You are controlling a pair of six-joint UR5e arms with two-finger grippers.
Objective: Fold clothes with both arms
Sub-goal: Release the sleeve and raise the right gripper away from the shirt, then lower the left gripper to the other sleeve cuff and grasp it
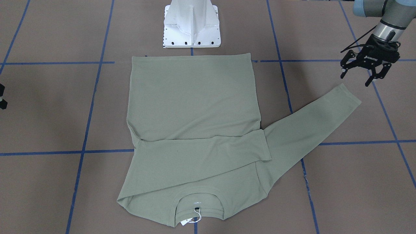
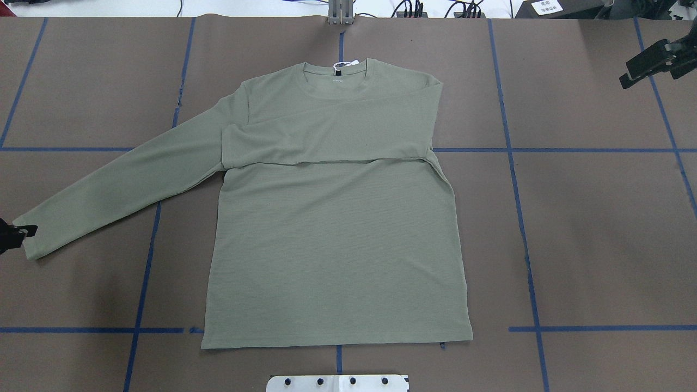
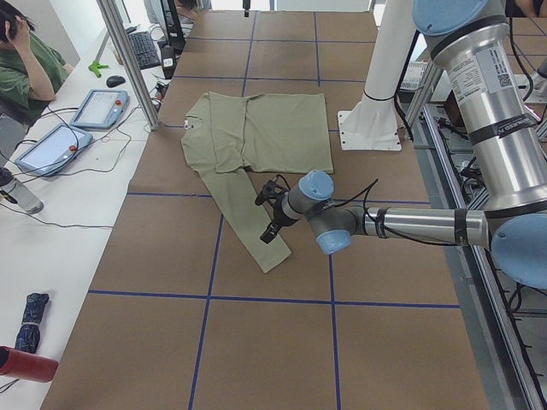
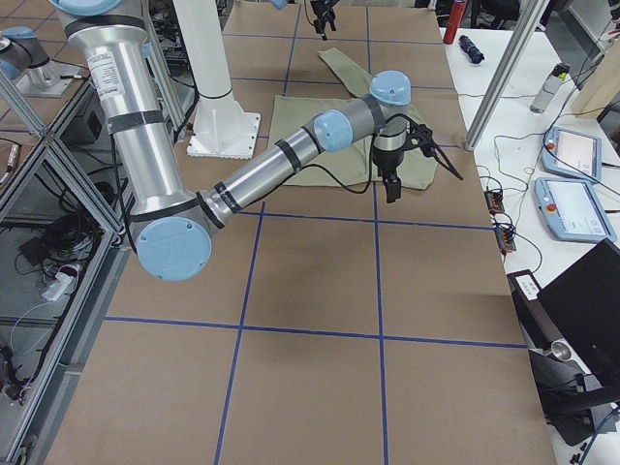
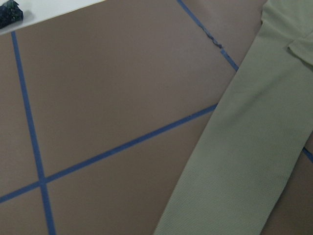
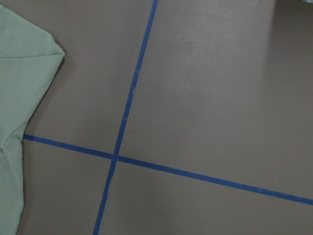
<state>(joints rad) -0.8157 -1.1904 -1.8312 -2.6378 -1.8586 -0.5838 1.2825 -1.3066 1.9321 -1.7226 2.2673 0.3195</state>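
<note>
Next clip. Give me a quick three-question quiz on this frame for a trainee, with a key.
1. True or false: both sleeves of the shirt are folded across its chest.
2. The left gripper is: A) shut on a cuff; B) open, near the outstretched sleeve's cuff; C) resting on the collar.
3. Fill in: the white hang tag lies at the shirt's ____.
Key: 1 false, one sleeve lies stretched out; 2 B; 3 neck.

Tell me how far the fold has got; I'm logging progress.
Done: one sleeve lies folded across the chest of the green shirt. In hand: the left claw hangs open by the outstretched sleeve, gripping nothing. Left: fold that sleeve in, then the body.
</note>
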